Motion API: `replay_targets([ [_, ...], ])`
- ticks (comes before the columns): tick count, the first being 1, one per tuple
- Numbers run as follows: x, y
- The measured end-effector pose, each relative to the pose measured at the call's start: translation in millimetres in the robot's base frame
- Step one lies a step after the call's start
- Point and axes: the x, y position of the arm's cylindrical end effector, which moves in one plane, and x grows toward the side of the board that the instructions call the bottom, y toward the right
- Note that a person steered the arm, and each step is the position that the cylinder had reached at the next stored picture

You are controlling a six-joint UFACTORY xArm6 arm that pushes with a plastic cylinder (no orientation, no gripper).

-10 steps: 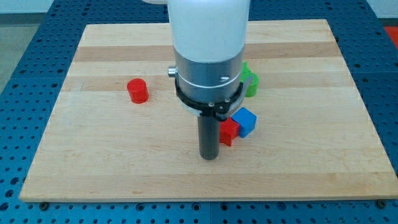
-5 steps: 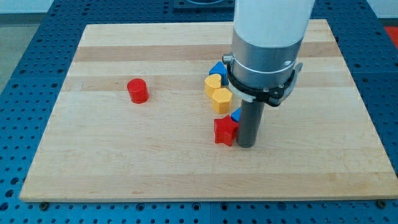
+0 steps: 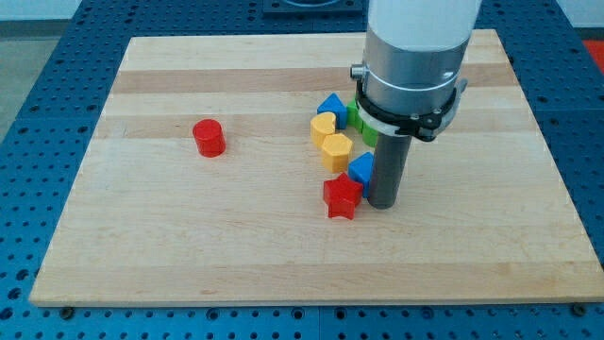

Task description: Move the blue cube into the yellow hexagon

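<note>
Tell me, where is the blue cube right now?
The blue cube sits right of the view's centre, squeezed between the yellow hexagon and my tip, just above the red star.

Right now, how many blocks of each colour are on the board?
Red: 2, the red cylinder and red star.
Yellow: 2, the yellow hexagon and another yellow block.
Blue: 2, the blue cube and a blue block.
Green: 2, two green blocks, partly hidden.
Total: 8.
</note>
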Motion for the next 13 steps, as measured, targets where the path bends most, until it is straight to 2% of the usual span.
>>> replay_targets([
  [13,-17,14],
])
